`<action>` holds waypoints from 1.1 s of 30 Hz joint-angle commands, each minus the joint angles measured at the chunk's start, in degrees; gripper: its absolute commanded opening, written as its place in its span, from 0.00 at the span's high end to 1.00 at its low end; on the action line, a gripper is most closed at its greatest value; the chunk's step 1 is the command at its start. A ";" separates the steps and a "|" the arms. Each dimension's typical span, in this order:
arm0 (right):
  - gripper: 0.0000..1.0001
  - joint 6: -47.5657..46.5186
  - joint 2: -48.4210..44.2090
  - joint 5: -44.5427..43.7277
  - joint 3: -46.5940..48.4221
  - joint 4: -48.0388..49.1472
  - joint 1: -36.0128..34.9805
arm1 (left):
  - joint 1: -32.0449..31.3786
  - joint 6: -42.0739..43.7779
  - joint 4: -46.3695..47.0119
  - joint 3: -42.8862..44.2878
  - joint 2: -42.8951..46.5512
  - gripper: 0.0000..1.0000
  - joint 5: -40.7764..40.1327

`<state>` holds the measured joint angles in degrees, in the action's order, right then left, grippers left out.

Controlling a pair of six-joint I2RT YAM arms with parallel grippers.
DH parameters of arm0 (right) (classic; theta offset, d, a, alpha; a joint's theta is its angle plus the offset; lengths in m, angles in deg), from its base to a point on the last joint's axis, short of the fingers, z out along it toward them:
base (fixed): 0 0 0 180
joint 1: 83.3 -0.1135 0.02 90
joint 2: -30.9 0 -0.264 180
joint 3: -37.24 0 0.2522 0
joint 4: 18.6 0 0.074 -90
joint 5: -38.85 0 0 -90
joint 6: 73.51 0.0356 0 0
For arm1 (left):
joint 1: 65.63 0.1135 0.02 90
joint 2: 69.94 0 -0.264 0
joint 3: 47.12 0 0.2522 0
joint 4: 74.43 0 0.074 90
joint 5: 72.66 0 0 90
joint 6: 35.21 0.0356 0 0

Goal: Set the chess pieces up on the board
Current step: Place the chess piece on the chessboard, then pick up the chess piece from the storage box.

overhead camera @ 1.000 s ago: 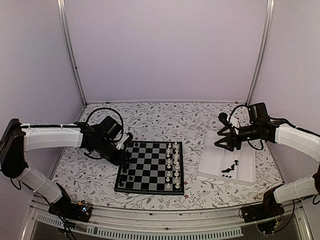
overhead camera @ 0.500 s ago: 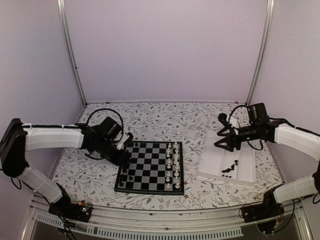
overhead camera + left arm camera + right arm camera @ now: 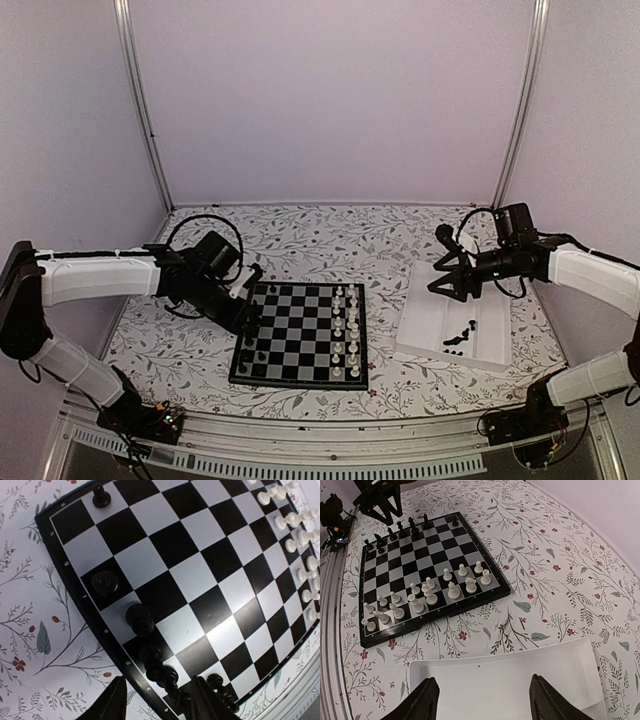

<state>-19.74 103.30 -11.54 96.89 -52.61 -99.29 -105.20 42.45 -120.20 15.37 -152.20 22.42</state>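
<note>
The black chess pieces (image 3: pixel 140 620) along the left edge of the board (image 3: pixel 200 570) are hard to tally. From the left wrist camera I count 7, but the lowest ones overlap each other and run off the bottom of the frame. The loose black pieces (image 3: pixel 458 340) in the white tray (image 3: pixel 430 320), to the right of the board, are too small to count from above. The right wrist camera doesn't show them at all.

The white pieces (image 3: pixel 431 599) are clear: 16, in 2 rows along the board's right side. That makes 1 board, 1 tray and 2 arms.

The left gripper (image 3: pixel 159 682) hangs over the board's left edge, fingers spread either side of a black piece; whether they touch it I can't tell. The right gripper (image 3: pixel 483 680) is over the tray, right of the board, its fingers wide apart with nothing between them.
</note>
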 commanded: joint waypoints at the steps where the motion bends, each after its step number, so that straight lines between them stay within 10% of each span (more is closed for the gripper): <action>1: 0.35 -3.07 0.56 1.26 4.96 -7.77 1.21 | 0.14 -0.03 -4.40 5.76 7.09 0.53 -2.31; 16: 0.52 -24.74 7.85 -24.65 1.23 -20.85 -2.02 | -6.35 7.48 21.39 25.55 -5.40 0.53 16.69; 33: 0.55 -23.15 10.56 -32.78 1.97 -22.85 -2.97 | -7.27 8.97 23.26 19.40 -9.70 0.53 20.10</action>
<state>-43.48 112.94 -42.86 97.48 -73.07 -102.02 -112.13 50.10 -98.34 35.02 -164.33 41.57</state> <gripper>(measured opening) 0.455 0.471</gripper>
